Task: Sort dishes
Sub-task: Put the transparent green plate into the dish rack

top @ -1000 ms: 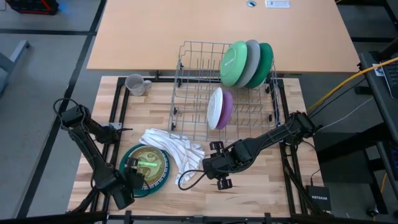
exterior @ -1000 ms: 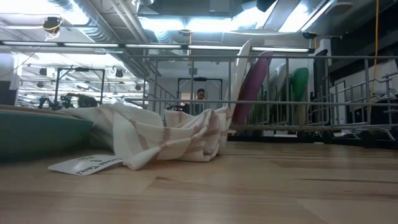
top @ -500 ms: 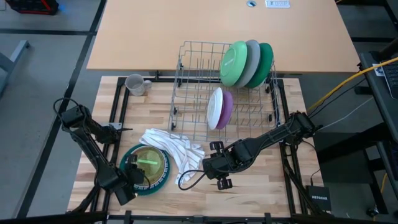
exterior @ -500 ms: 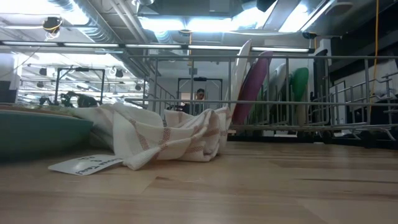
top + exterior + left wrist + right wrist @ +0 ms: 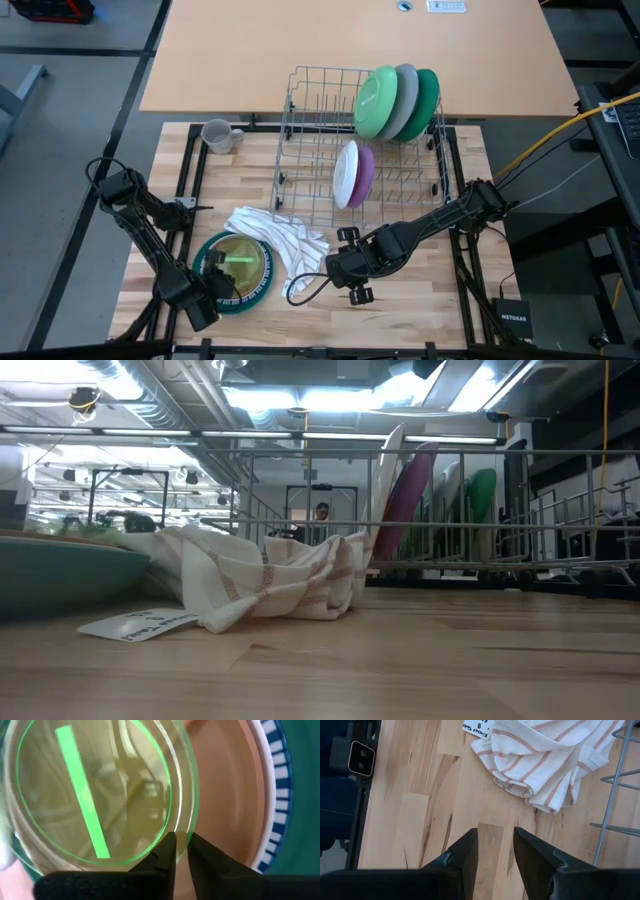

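A clear green-rimmed glass dish [image 5: 95, 790] lies in a brown bowl [image 5: 225, 795]. The bowl sits on a white plate with a blue-striped rim [image 5: 274, 785], which rests on a teal plate [image 5: 204, 250] at the near left. My left gripper [image 5: 213, 286] is shut on the glass dish at the stack's near side. My right gripper [image 5: 345, 270] is open and empty, high over the bare wood near the white striped cloth [image 5: 282, 240]. Green [image 5: 377, 102], grey [image 5: 405, 98] and teal [image 5: 429, 100] plates stand on edge in the wire rack [image 5: 310, 120], as do a white [image 5: 346, 174] and a purple [image 5: 366, 172] plate. A grey mug [image 5: 217, 135] stands at the far left. My left gripper pinches the glass dish's rim [image 5: 186, 827] between its two fingers, one inside the dish and one outside, on the stack's near side. The fingers come slanting down from the near left. The dish still lies in the brown bowl.
The cloth lies crumpled between the stack and the rack's near left corner, with a paper tag [image 5: 479, 728] at its near edge. Bare wood [image 5: 420, 290] stretches across the near right. The low view shows the teal plate [image 5: 60, 575] and the cloth [image 5: 260, 580].
My left gripper has edged a little toward the far edge, staying at the glass dish's rim.
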Tool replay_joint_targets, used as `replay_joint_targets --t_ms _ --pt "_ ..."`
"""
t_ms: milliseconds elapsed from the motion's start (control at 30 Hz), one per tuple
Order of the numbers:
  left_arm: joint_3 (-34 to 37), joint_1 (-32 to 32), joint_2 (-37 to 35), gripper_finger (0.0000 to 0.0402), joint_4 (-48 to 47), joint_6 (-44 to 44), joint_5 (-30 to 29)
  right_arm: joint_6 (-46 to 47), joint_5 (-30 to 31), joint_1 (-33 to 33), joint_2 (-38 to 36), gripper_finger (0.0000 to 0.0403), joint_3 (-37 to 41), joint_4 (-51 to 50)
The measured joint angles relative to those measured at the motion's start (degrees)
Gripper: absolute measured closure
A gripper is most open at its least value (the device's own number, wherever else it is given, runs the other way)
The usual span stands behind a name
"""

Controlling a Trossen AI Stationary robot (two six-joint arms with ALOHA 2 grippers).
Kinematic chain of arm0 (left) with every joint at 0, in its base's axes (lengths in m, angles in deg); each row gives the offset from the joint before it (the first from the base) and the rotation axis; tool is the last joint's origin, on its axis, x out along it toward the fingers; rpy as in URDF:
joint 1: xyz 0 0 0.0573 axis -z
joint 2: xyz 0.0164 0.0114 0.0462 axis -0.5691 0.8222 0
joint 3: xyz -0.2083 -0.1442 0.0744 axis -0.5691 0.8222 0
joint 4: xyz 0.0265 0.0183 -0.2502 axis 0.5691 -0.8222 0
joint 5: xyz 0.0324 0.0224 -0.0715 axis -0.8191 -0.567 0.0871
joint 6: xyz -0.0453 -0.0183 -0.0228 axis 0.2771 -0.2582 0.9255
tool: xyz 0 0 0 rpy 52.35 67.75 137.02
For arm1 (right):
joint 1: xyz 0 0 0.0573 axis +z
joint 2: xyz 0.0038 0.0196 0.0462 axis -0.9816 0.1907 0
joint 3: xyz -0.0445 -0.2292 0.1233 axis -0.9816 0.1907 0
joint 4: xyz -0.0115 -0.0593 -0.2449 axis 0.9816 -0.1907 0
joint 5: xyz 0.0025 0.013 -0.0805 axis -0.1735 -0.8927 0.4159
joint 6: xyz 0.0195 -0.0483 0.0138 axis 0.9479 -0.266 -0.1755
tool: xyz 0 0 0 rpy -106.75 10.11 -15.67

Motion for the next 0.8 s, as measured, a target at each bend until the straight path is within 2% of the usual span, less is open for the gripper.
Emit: replay_joint_targets --t_ms 167,367,567,800 --pt "0.0 0.0 0.0 0.0397 0.2 0.4 -0.4 0.0 0.0 0.0 0.0 0.0274 0.0 0.0" --pt "-1.1 0.0 0.0 0.04 0.2 4.0 -0.3 0.0 0.0 0.0 0.0 0.0274 0.0 0.3" --pt "-5.9 0.0 0.0 0.04 -0.4 4.0 -0.1 -0.9 0.0 0.0 0.0 0.0274 0.0 3.3" --pt "-13.4 0.0 0.0 0.04 -2.1 -0.1 0.0 -11.9 0.0 0.0 0.0 0.0274 0.0 13.4"
